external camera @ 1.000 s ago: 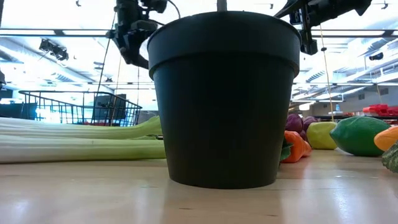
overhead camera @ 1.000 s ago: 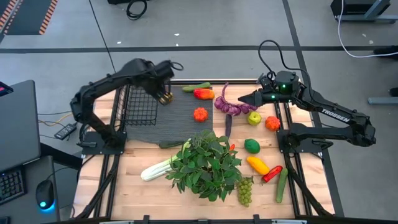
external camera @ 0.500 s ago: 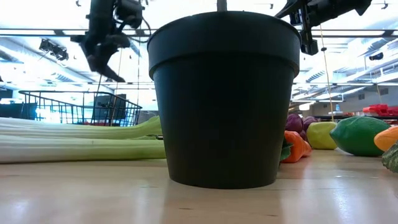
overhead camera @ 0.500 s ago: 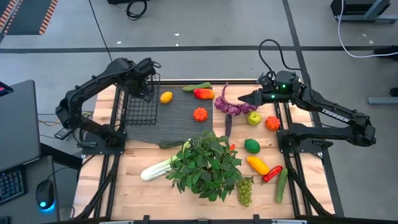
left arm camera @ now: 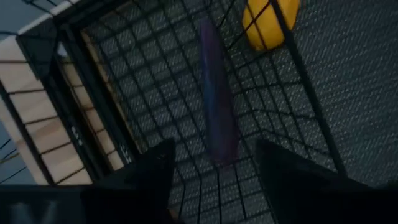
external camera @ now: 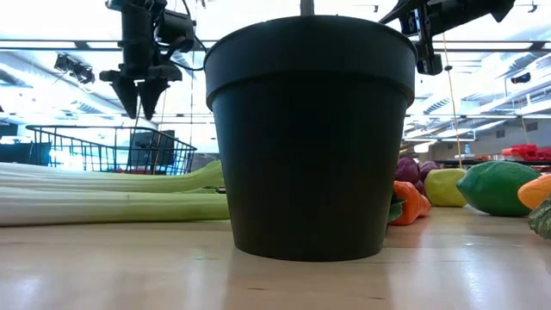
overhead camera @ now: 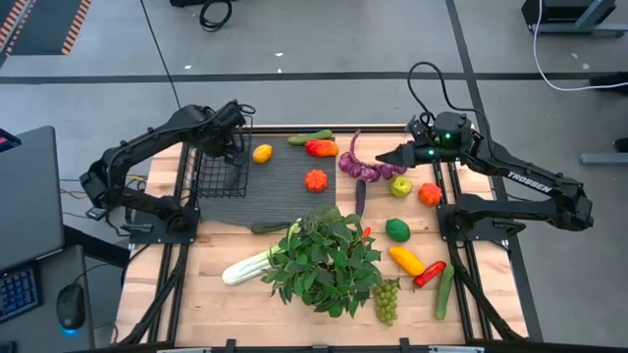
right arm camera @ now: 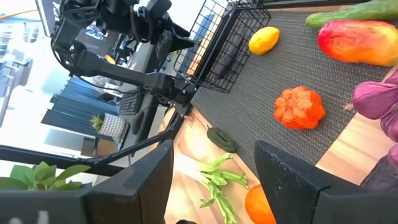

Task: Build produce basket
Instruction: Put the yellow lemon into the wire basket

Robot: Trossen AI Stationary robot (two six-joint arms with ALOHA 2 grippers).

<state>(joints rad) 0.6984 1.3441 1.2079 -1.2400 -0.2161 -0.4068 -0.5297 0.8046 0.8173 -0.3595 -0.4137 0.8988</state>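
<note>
Black wire forms the basket (overhead camera: 218, 167), which is set at the left edge of the dark mat (overhead camera: 285, 181) so that it can be reached by the left arm. The left gripper (overhead camera: 233, 143) is held above its right side, fingers apart and empty, apparently to fetch the lemon (overhead camera: 262, 153) lying just outside. The produce is spread on mat and table. The right gripper (overhead camera: 383, 157) waits over the purple bulb string (overhead camera: 361, 167), parted, holding nothing.

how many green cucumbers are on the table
2 visible: one cucumber at the far edge beside the red pepper, another cucumber near the red chili. More could hide under the leafy plant.
</note>
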